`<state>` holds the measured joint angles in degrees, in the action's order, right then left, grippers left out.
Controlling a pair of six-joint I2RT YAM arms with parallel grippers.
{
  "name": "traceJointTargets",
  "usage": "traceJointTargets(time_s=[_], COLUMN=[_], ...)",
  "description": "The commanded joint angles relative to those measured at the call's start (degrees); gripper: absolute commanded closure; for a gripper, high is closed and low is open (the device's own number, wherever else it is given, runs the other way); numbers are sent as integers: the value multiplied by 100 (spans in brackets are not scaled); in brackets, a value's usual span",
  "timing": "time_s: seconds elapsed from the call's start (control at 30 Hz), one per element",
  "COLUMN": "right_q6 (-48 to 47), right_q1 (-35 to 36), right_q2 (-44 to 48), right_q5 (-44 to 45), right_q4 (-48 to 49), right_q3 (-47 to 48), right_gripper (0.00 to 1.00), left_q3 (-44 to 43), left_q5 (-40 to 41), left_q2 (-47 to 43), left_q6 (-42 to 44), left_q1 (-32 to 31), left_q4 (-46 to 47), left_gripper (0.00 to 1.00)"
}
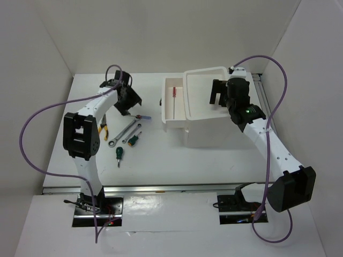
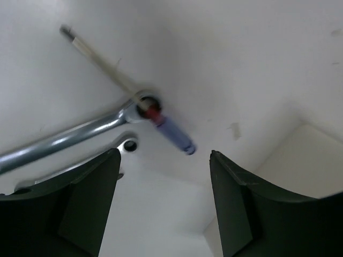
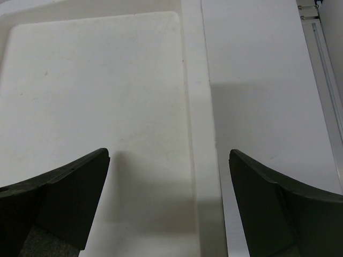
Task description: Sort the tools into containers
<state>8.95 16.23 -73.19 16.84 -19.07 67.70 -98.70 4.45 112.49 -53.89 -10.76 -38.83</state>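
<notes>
Evidently the sort is in its early stage. One thin red-handled screwdriver (image 1: 174, 101) lies in the pulled-out drawer (image 1: 167, 115), which projects from the nine o'clock side of the white cabinet (image 1: 214, 131). The rest of the tools remain on the table (image 1: 161, 166).

The left gripper (image 2: 164, 160) hangs over a small blue-handled screwdriver (image 2: 172, 134), its jaws spread and nothing between them. The wrist view shows the screwdriver's red collar lying across the ring end of a ratchet wrench (image 2: 69, 136). A second wrench (image 2: 128, 143) lies just beside the first.

In my judgement the step in hand is picking up this screwdriver. The next move calls for a descent that straddles the blue handle alone, clear of the wrench head beneath the collar. The tool then needs carrying toward three o'clock, to the drawer.

From the left gripper, the yellow-handled pliers (image 1: 103, 129) lie at about seven o'clock. Two green-handled screwdrivers (image 1: 133, 141) (image 1: 118, 155) lie toward six o'clock, near the wrenches. None of these is being touched.

The right gripper (image 3: 169, 155) hovers over the cabinet's top tray (image 3: 96, 80), jaws spread and holding nothing. No tool shows in the part of the tray that is in view.

The table is plain white and matte, with faint scuffs. White panels enclose it at nine, twelve and three o'clock. Purple cables (image 1: 32, 128) loop from both arms, well apart from the tools.
</notes>
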Motion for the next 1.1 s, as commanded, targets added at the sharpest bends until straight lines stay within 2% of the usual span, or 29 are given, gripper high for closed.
traceJointTargets(time_s=[0.0, 0.23, 0.43, 0.6, 1.07], right_q6=[124, 124, 124, 124, 72], right_q1=[21, 73, 73, 73, 73], right_q2=[-380, -442, -275, -222, -117], right_q5=[3, 3, 3, -49, -102], right_q4=[-774, -774, -826, -826, -774], right_q3=[-398, -345, -345, -345, -345], right_gripper=[0, 0, 0, 0, 0], left_q3=[648, 949, 949, 721, -26], left_q5=[-427, -568, -287, -226, 233], left_q2=[-480, -377, -87, 370, 905], left_q6=[-1365, -2826, -3460, -3584, -3418], left_q1=[-48, -461, -804, -804, -629], left_q4=[-126, -46, -169, -441, -846], left_gripper=[21, 25, 27, 28, 28])
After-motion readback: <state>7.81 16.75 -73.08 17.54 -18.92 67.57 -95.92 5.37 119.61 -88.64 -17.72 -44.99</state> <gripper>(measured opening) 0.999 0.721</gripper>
